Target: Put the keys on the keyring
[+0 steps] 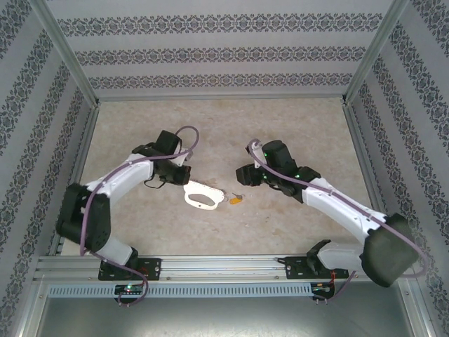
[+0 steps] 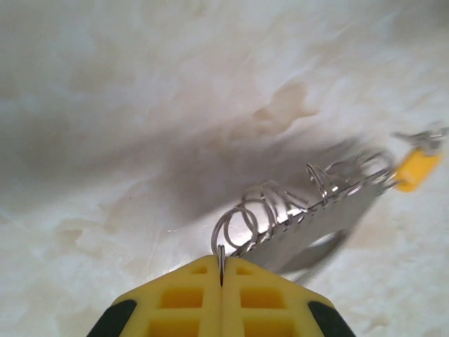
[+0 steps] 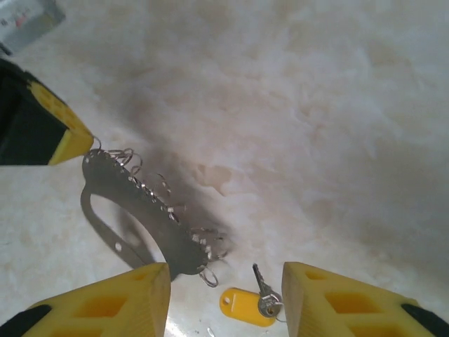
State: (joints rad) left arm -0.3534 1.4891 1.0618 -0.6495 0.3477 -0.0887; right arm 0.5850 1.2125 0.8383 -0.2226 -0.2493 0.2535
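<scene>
Pinching 1 small wire ring (image 2: 226, 235) at the end of the keyring (image 2: 316, 228), the left end effector (image 2: 221, 270) has its 2 yellow fingers pressed together with no gap between them. The keyring (image 3: 112, 179) is a flat, silvery oval loop near the centre of the tabletop (image 3: 316, 105), between the 2 arms, and a row of small wire rings runs along 1 of its edges. In the overhead view the left end effector (image 1: 179, 175) sits at the left end of the keyring (image 1: 193, 191). The right end effector (image 3: 226, 270) has its fingers spread wide and grips nothing. A yellow tag (image 3: 242, 307) lies on the tabletop between those fingers, with 1 small silver key (image 3: 261, 277) joined to it by a ring. The tag lies just beside the far end of the keyring; whether they touch cannot be determined. From above, the yellow tag (image 1: 236, 200) lies just right of the keyring, close to the right end effector (image 1: 242, 177).
</scene>
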